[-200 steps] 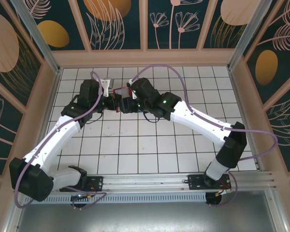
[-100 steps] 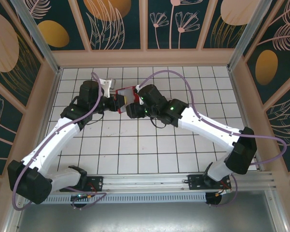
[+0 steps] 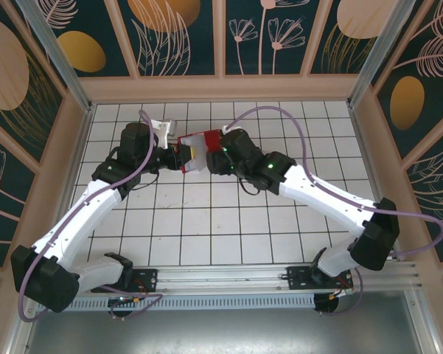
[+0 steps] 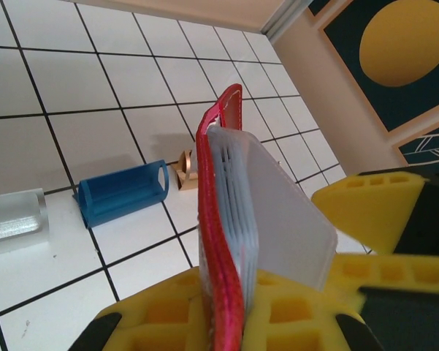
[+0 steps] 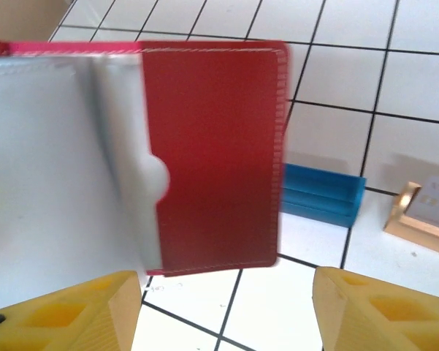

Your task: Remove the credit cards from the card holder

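Wallet (image 3: 206, 140), red, is held aloft near a blue block (image 4: 124, 194), clamped in the closed left claw (image 3: 177, 156), a see-through sleeve (image 4: 277, 219) jutting out. The right claw (image 5: 226, 296) is held open, empty.

Card holder (image 3: 197, 150): small red folding wallet with stitched edges and greyish see-through inner sleeves. Open, lifted in the air at the far middle of the workspace, standing on edge with its red cover upright. One sleeve (image 4: 296, 230): pale, thin, rectangular, fanned out sideways from the others.
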Robot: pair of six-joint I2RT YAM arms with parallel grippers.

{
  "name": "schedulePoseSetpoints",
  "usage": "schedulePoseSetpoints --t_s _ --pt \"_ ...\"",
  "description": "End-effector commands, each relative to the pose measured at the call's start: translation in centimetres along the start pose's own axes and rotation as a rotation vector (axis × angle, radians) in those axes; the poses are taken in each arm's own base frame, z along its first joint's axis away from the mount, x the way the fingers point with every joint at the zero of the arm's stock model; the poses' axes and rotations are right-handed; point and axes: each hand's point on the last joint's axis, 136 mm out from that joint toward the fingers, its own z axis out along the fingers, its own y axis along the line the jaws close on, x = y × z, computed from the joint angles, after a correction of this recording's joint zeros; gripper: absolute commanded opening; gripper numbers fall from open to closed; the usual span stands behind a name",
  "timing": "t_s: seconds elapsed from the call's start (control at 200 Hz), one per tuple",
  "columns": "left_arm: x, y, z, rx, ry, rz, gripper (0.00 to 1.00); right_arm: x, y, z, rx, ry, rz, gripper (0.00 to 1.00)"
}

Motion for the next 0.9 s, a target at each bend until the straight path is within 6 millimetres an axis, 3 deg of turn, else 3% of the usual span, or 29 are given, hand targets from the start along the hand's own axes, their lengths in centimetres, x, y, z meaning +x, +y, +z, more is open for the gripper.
schedulePoseSetpoints --t_s 0.0,0.07,0.15,0.36,0.605,0.756,0.896 --pt "-1.4 -1.6 -0.8 0.05 -0.052 0.025 0.0 -1.3 2.1 -2.9 -0.167 -0.068 -0.021 0.64" --pt "-1.5 -1.8 -0.8 0.056 -0.053 0.025 0.0 -0.8 4.7 -3.9 -0.339 -0.076 -0.052 0.68" --pt "-1.6 -1.9 -0.8 0.062 -0.054 0.027 0.0 -0.2 6.1 -4.1 -0.423 -0.065 -0.078 0.72" --pt "-1.7 -2.2 -1.0 0.071 -0.057 0.026 0.0 0.4 6.4 -1.7 -0.324 -0.022 -0.103 0.83" --pt "-1.8 -2.4 -1.3 0.077 -0.063 0.03 0.0 -0.7 4.9 0.0 -0.162 -0.037 -0.062 0.85" --pt "-1.7 -2.5 -1.6 0.078 -0.064 0.036 0.0 -1.4 1.2 -0.3 0.023 -0.073 -0.02 0.85" --pt "-1.7 -2.8 -1.7 0.091 -0.063 0.045 0.0 -1.8 -2.2 -1.7 0.144 -0.105 0.014 0.84"
